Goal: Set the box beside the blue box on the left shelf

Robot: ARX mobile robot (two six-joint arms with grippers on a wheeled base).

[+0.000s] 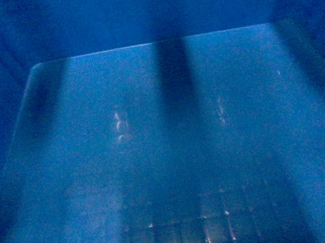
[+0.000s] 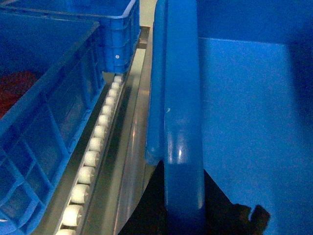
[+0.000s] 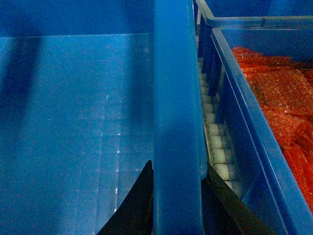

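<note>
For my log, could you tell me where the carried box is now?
The box fills the head view, each side rim straddled by a gripper, flanked by a left crate and a right crate over rollers.

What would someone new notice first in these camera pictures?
The big blue crate fills the head view, its glossy grid floor empty. Each claw straddles a rim: the left claw on the left wall, the right claw on the right. Neighbouring blue crates flank it over white rollers; the right-hand one holds orange-red packets.

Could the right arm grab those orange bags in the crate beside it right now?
Probably not. The right gripper is clamped astride the box rim, so it looks busy, though the orange bags lie uncovered nearby.
</note>
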